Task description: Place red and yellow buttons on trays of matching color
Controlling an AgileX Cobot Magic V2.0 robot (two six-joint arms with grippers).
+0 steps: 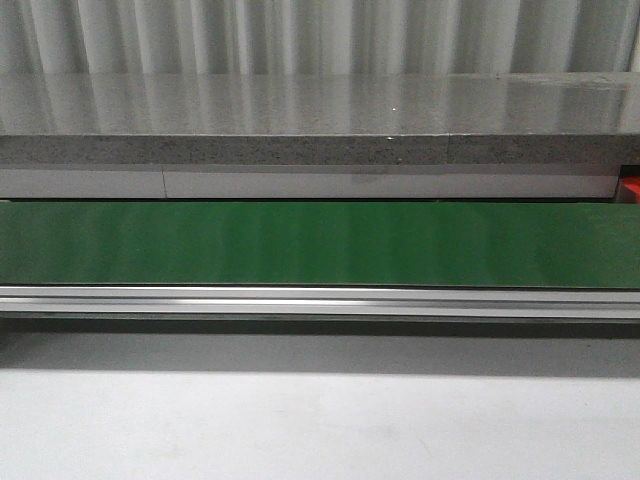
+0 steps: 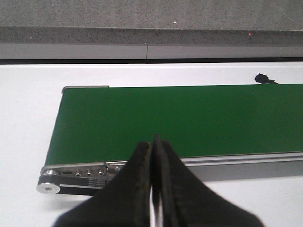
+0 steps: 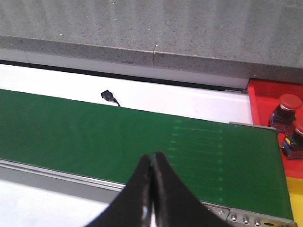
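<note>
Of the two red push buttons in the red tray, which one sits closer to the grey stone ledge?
The red push button whose whole round cap shows; the other red button is cut by the picture's edge, farther from the ledge.

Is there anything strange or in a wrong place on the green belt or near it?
Nothing stands out. The green belt is bare, both grippers, left and right, are shut and hold nothing, and two red buttons sit upright in the red tray.
</note>
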